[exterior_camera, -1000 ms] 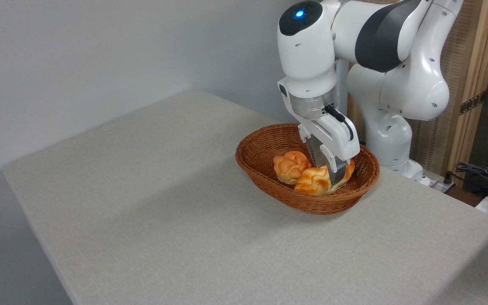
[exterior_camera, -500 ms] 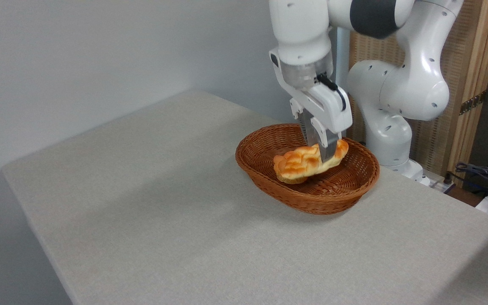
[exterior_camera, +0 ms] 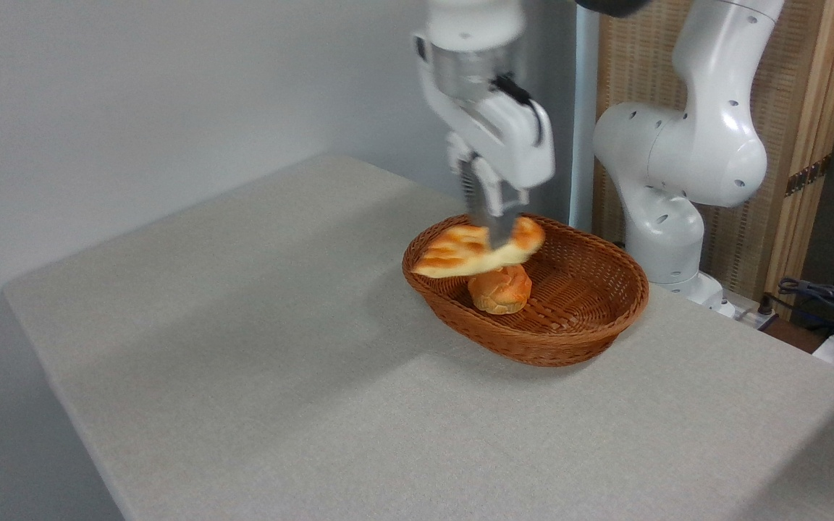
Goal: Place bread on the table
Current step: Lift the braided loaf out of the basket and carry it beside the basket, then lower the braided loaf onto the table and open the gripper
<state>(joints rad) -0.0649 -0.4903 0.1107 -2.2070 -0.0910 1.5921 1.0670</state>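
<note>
The bread (exterior_camera: 460,252), a long braided golden loaf, hangs in the air above the left rim of the wicker basket (exterior_camera: 583,340). My gripper (exterior_camera: 495,233) is shut on its right half, fingers pointing down, and the image is blurred by motion. The loaf's pointed left end sticks out past the basket rim. The table (exterior_camera: 258,347), covered in grey-beige cloth, spreads out below and to the left.
A small round knotted bun (exterior_camera: 501,291) lies in the basket under the loaf. The arm's white base (exterior_camera: 667,231) stands behind the basket on the right. A wooden panel and cables sit beyond the table's right edge.
The gripper has risen out of the basket and moved left with the bread in it. The bun, partly hidden half a second ago, shows more fully.
</note>
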